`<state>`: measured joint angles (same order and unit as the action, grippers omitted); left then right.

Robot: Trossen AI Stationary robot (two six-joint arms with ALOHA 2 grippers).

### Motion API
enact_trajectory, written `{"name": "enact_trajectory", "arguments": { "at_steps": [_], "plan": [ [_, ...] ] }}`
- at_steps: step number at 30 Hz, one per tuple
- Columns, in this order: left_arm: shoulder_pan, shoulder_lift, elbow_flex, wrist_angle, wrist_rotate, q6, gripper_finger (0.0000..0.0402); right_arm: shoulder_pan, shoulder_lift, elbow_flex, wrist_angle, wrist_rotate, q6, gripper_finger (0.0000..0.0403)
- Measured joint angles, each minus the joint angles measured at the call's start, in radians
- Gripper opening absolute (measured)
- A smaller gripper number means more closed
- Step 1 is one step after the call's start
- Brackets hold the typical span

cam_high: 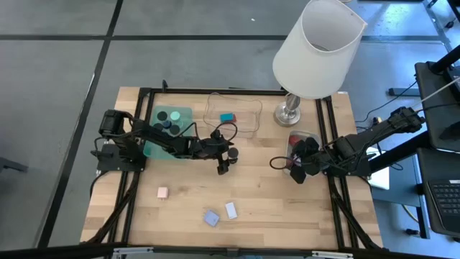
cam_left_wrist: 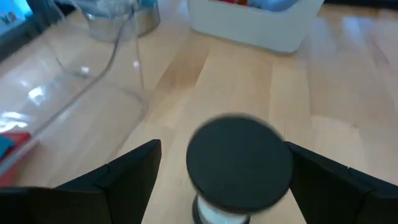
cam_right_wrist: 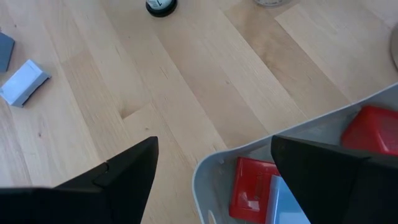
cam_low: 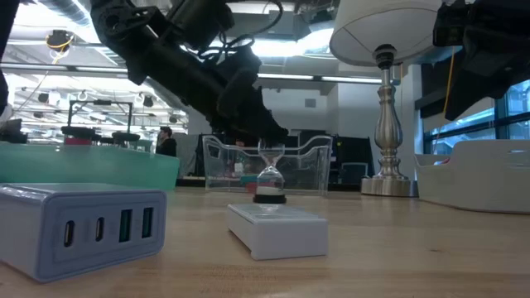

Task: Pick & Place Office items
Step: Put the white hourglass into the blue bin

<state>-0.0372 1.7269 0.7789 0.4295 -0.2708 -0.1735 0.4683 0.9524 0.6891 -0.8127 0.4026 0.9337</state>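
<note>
The left gripper point(cam_high: 224, 162) hangs over the middle of the pale wooden tabletop point(cam_high: 259, 205), its fingers point(cam_left_wrist: 127, 177) spread wide on either side of a small hourglass with black end caps point(cam_left_wrist: 239, 168) that stands upright and free, just in front of a clear plastic tray point(cam_high: 233, 114) holding a teal block point(cam_high: 227, 117). To the left, black-capped hourglasses stand in a green tray point(cam_high: 183, 114). The right gripper point(cam_high: 297, 167) waits with fingers point(cam_right_wrist: 118, 177) parted above a grey tray point(cam_right_wrist: 214, 165) of red blocks point(cam_right_wrist: 252, 186) near the white-shaded lamp point(cam_high: 316, 43). A pink block point(cam_high: 162, 192), a light-blue block point(cam_high: 211, 218) and a white block point(cam_high: 231, 210) lie apart along the front
</note>
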Motion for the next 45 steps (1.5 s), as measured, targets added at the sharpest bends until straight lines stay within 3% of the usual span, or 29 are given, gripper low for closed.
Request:
{"name": "enact_trajectory", "arguments": {
  "at_steps": [9, 20, 23, 30, 35, 41, 45],
  "plan": [
    [0.000, 0.000, 0.000, 0.020, 0.006, -0.047, 0.0318, 0.000, 0.000, 0.000, 0.002, 0.000, 0.000, 0.0316],
    [0.000, -0.004, -0.001, 0.016, 0.057, -0.130, 0.0212, 0.000, 0.000, 0.000, 0.005, 0.000, 0.000, 0.0316],
    [0.000, -0.027, -0.001, 0.023, 0.043, -0.132, 0.0208, 0.000, 0.000, 0.000, 0.005, 0.000, 0.000, 0.0316],
    [0.000, -0.183, -0.001, -0.042, -0.118, -0.128, 0.0212, 0.000, 0.000, 0.000, 0.006, 0.000, 0.000, 0.0316],
    [-0.038, -0.347, 0.000, -0.313, -0.331, -0.169, 0.0214, 0.000, 0.000, 0.000, 0.010, 0.000, 0.000, 0.0316],
    [-0.173, -0.529, 0.000, -0.645, -0.534, -0.372, 0.0212, 0.000, 0.000, 0.000, 0.013, -0.002, 0.000, 0.0316],
    [-0.283, -0.606, 0.000, -0.934, -0.678, -0.656, 0.0212, 0.000, 0.000, 0.000, 0.013, -0.003, 0.000, 0.0316]
  ]
}}
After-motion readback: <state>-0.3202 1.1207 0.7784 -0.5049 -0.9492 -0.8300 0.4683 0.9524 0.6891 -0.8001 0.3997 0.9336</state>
